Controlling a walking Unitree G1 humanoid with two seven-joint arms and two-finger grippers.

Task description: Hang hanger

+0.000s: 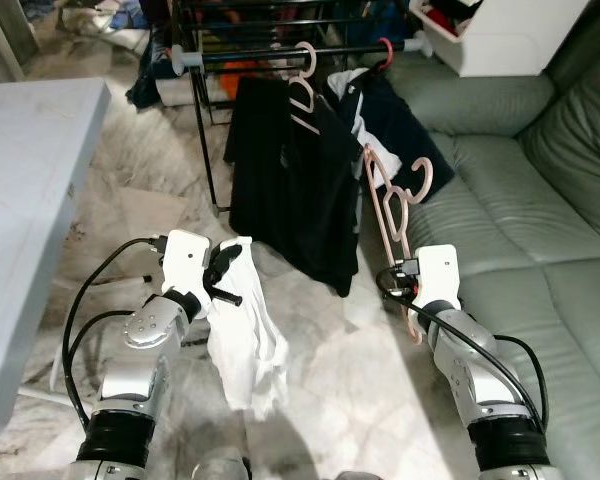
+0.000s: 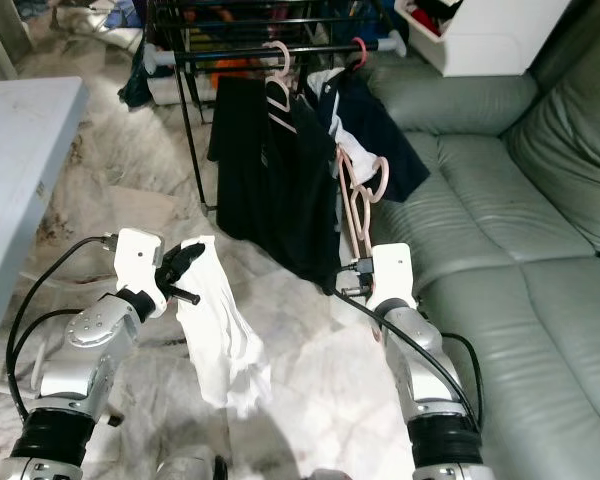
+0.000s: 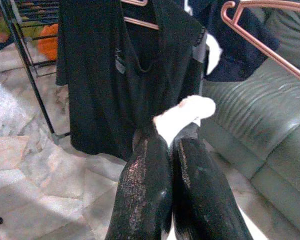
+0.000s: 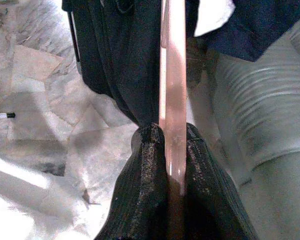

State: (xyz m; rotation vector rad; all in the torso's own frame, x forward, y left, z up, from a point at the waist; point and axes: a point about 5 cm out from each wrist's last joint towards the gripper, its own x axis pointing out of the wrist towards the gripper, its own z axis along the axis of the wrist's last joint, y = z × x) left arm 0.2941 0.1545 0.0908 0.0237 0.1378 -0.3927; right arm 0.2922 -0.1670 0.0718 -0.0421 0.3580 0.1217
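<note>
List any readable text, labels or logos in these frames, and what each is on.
None readable.
Black top on the rack: a small pale mark near the neckline, too blurred to read.
White cloth in the left claw: no print visible.
Pink hanger in the right claw: no marking visible.

Rack rail (image 1: 280,55) crowded: black garment (image 1: 290,190) and dark blue garment (image 1: 395,125) hang there. Sofa (image 1: 520,220) flanks right, table (image 1: 25,200) left; open floor (image 1: 150,170) between.
</note>
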